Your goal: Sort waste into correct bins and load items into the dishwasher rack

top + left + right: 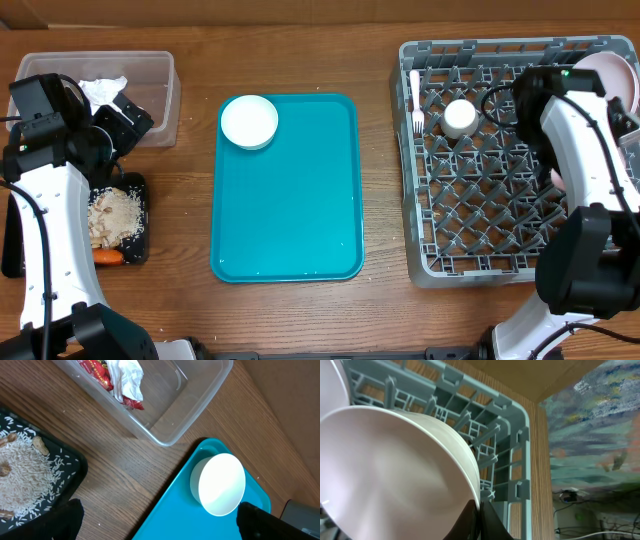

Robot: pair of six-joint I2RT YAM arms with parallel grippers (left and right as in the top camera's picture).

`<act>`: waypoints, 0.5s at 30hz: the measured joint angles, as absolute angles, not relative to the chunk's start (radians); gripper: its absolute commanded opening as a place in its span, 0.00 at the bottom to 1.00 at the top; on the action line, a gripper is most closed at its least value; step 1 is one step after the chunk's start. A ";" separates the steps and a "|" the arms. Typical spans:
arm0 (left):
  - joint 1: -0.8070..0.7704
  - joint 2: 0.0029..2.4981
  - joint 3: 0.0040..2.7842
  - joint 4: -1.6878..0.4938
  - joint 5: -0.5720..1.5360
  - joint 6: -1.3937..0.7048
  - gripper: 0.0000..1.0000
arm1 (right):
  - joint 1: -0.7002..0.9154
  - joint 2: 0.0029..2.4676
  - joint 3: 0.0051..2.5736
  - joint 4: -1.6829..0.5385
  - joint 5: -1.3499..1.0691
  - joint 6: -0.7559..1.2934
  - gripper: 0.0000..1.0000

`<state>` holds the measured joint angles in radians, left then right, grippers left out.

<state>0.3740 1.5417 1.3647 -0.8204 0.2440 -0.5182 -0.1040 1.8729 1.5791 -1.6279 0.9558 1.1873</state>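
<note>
My right gripper [480, 512] is shut on the rim of a white bowl [395, 470] and holds it tilted over the grey dishwasher rack [440, 230], near its right side [517, 455]. A white plate [622, 72], a small cup [459, 118] and a fork [415, 100] are in the rack. My left gripper [160, 527] is open and empty, above the clear tub's front right corner. A second white bowl [220, 485] is on the teal tray [290, 200]. The tub holds a napkin [127, 377] and a red wrapper [100, 372].
The black tray [135, 255] at the left front holds beige scraps [112, 215] and a carrot [108, 257]. The left arm stands over the tub [160, 95] and the black tray. The right arm covers the rack's right half.
</note>
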 measured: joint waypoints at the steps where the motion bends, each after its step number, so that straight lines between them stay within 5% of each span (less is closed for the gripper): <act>1: 0.374 1.542 1.365 -0.820 0.244 -0.518 1.00 | -0.104 1.873 1.546 -1.608 0.958 1.190 0.04; 15: 0.374 1.542 1.365 -0.820 0.244 -0.518 1.00 | -0.096 1.873 1.509 -1.580 0.956 1.194 0.09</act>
<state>0.3740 1.5417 1.3647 -0.8200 0.2440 -0.5182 -0.0959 1.8732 1.5085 -1.5803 0.9562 1.1942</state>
